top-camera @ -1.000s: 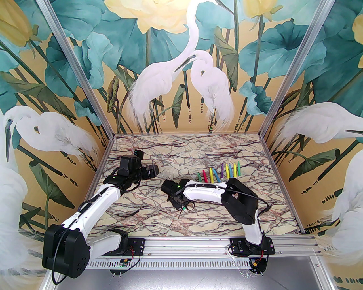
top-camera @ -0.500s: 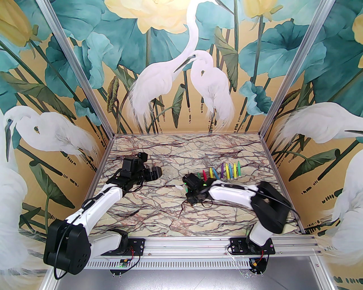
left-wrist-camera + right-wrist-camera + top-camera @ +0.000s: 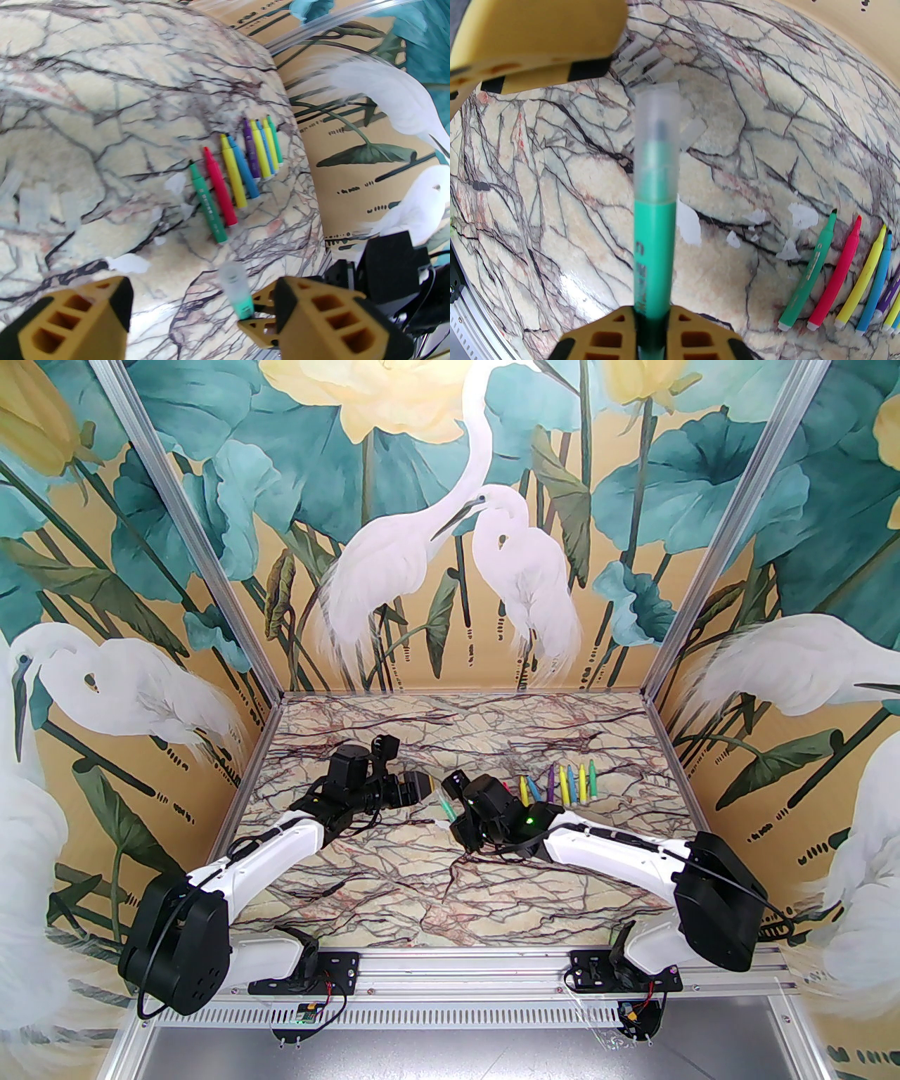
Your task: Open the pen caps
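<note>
While right pincer (image 3: 652, 318) clamps green pen (image 3: 655, 242) | clear cap (image 3: 657, 140) sits just outside left pincer (image 3: 198, 299), jaws apart

I record a desk (image 3: 394, 901) surfaced in cream marble pattern with dark and reddish veins. White flecks (image 3: 689, 225) lie on the desk. A mural of egrets (image 3: 492, 564) and teal leaves rises behind the desk. An aluminium rail (image 3: 457, 963) borders the desk's near edge.

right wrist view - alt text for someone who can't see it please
The right gripper is shut on a green marker whose clear cap is on, pointing away over a marble table. Loose clear caps lie beyond; uncapped markers line the lower right.
</note>
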You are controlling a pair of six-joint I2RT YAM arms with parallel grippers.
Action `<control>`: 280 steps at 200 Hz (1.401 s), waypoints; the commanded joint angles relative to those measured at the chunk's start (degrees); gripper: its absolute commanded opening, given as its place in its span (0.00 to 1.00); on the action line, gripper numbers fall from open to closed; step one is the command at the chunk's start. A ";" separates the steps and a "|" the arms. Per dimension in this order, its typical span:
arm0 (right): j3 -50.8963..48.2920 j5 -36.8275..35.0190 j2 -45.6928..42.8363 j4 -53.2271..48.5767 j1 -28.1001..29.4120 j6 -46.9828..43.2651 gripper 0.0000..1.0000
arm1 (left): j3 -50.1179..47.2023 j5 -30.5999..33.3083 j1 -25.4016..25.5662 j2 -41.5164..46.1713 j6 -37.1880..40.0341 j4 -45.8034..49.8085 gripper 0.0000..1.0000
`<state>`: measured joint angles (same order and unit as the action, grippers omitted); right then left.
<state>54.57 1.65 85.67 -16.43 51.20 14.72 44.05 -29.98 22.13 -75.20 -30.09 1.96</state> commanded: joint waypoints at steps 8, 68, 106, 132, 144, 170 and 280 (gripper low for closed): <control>1.07 0.90 -1.99 1.90 -0.14 -1.53 0.01 | 0.85 -3.19 0.84 -1.38 -1.03 -3.01 0.67; 2.64 0.99 -1.94 1.90 -0.13 -2.50 0.01 | 1.65 -5.78 1.79 -3.19 -1.72 -5.13 0.51; 3.30 0.63 -1.43 2.47 -0.14 -2.74 0.01 | 1.78 -6.93 2.15 -4.11 -2.05 -5.69 0.43; 3.59 0.90 -0.78 2.68 -0.14 -2.86 0.02 | 1.82 -7.09 2.28 -4.16 -2.03 -5.91 0.34; 3.46 0.90 -0.55 2.80 -0.14 -2.94 0.02 | 1.83 -7.02 2.22 -4.20 -1.99 -5.99 0.30; 2.87 0.90 -0.33 3.69 -0.14 -2.86 0.05 | 2.15 -7.36 2.25 -4.81 -1.95 -6.09 0.19; 0.31 1.57 2.89 11.56 -2.89 -1.75 0.38 | 3.72 -11.29 2.17 -4.78 -2.75 -5.12 0.05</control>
<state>56.18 2.00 88.51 -7.66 48.99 12.21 46.24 -39.13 24.14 -80.75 -32.62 -3.86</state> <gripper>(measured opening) 0.391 0.170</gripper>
